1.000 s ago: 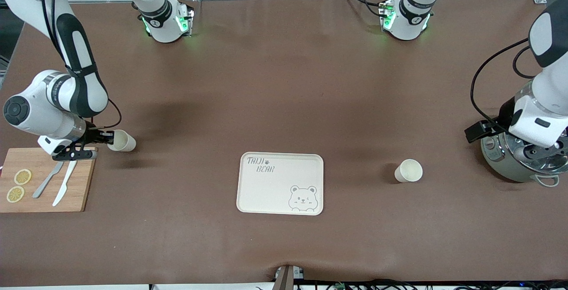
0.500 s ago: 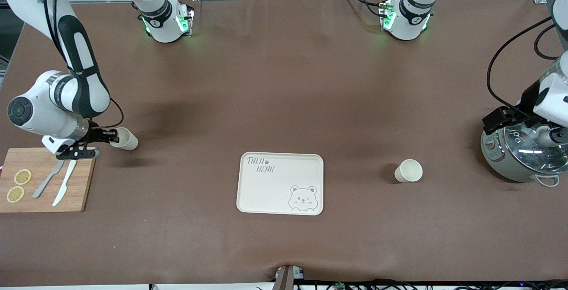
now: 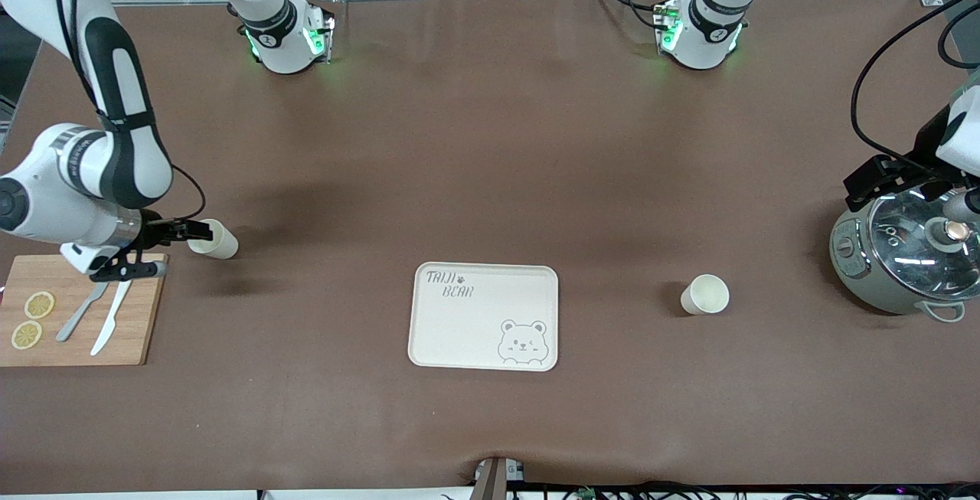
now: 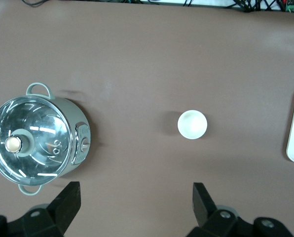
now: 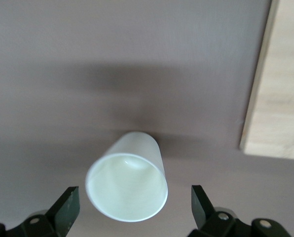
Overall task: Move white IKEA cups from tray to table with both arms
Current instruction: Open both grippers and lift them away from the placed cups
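Observation:
One white cup (image 3: 213,240) stands upright toward the right arm's end of the table, its mouth facing my right gripper (image 3: 182,233). In the right wrist view the cup (image 5: 128,181) has its rim between the open fingers (image 5: 67,210), which do not touch it. The other white cup (image 3: 705,294) stands upright beside the bear tray (image 3: 459,331), toward the left arm's end. My left gripper (image 3: 880,177) hangs open and empty over the table beside the pot. The left wrist view shows that cup (image 4: 192,124) well ahead of the open gripper (image 4: 134,210).
A grey pot with a glass lid (image 3: 907,259) stands at the left arm's end and shows in the left wrist view (image 4: 33,143). A wooden board (image 3: 134,331) with lemon slices and two knives lies at the right arm's end, its edge (image 5: 275,89) close to the cup there.
My right gripper has drawn back a little from the cup toward its end of the table. My left arm has moved off toward its end, uncovering the pot's lid.

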